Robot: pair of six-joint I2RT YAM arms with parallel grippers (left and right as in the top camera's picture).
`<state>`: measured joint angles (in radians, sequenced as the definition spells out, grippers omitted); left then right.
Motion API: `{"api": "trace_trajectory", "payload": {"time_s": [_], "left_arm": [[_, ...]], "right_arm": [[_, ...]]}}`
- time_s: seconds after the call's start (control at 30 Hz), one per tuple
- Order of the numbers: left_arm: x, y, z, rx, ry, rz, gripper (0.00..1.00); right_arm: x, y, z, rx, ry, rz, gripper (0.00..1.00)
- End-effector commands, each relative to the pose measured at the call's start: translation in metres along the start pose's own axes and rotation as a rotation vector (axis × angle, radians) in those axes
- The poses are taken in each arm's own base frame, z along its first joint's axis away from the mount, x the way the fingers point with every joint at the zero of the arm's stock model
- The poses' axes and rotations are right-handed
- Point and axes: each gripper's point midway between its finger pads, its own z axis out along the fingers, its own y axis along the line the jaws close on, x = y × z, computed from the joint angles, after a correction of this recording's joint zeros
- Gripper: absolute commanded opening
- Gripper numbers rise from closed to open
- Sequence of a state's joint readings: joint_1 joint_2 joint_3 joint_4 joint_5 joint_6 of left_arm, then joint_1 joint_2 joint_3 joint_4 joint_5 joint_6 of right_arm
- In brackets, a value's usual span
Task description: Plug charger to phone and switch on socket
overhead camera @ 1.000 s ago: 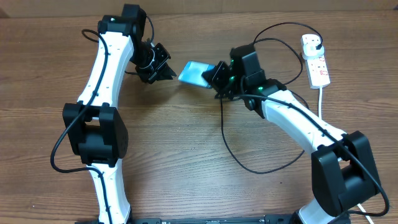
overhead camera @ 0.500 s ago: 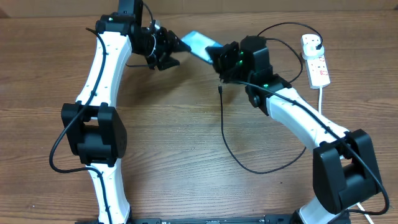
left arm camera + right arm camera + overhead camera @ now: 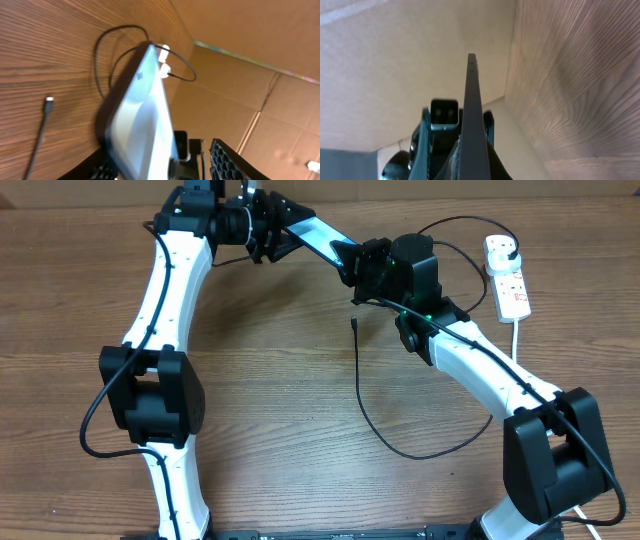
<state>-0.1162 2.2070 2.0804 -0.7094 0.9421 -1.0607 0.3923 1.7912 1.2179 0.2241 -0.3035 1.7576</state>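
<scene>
The phone (image 3: 313, 234) hangs tilted above the far part of the table, its light screen (image 3: 142, 107) filling the left wrist view. My right gripper (image 3: 352, 262) is shut on one end of it; the right wrist view shows its thin edge (image 3: 472, 105) between the fingers. My left gripper (image 3: 288, 230) is open around the other end, and the phone lies near one finger (image 3: 104, 171) with a gap to the other finger (image 3: 231, 161). The charger cable (image 3: 362, 395) lies loose on the wood, its connector tip (image 3: 355, 323) free below the phone. The socket (image 3: 508, 278) sits far right with a white plug (image 3: 505, 248) in it.
A thick white cord (image 3: 516, 340) runs from the socket toward the front. The charger cable makes a wide loop (image 3: 410, 452) in front of the right arm. A cardboard wall (image 3: 235, 30) stands behind the table's far edge.
The right gripper carried the phone up and toward the far edge. The left gripper swung to the far side, opened, and now stands around the phone's free end.
</scene>
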Motion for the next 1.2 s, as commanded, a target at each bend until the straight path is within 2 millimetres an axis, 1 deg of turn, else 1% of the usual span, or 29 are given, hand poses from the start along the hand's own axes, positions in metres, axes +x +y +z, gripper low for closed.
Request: {"api": "trace_trajectory", "payload": {"time_s": [0.0,0.13,0.27,0.53,0.6,0.87,1.07,1.13,1.17], "left_arm": [[0.011,-0.013,0.006,0.021,0.028,-0.019,0.50],[0.013,-0.013,0.009,0.018,0.031,-0.015,0.50],[0.013,-0.013,0.008,0.018,0.029,-0.015,0.48],[0.005,-0.009,0.009,-0.007,-0.020,-0.026,0.42],[0.003,-0.009,0.009,-0.009,-0.030,-0.047,0.39],[0.001,-0.030,0.015,0.051,-0.051,-0.014,0.33],[0.001,-0.031,0.020,0.047,-0.065,-0.024,0.09],[0.002,-0.031,0.020,0.046,-0.064,-0.028,0.05],[0.002,-0.031,0.020,0.047,-0.064,-0.032,0.04]], "right_arm": [[0.022,0.022,-0.004,-0.054,0.089,-0.003,0.04],[0.035,0.026,-0.006,-0.064,0.158,-0.018,0.04],[0.046,0.025,-0.008,-0.055,0.225,-0.026,0.04],[0.058,0.021,-0.009,-0.039,0.276,-0.030,0.04],[0.061,0.020,-0.009,-0.037,0.281,-0.031,0.04],[0.076,0.016,-0.007,-0.026,0.307,-0.033,0.04],[0.079,0.013,-0.006,-0.020,0.314,-0.034,0.04],[0.079,0.012,-0.006,-0.015,0.313,-0.032,0.04],[0.079,0.012,-0.006,-0.015,0.313,-0.032,0.04]]}}
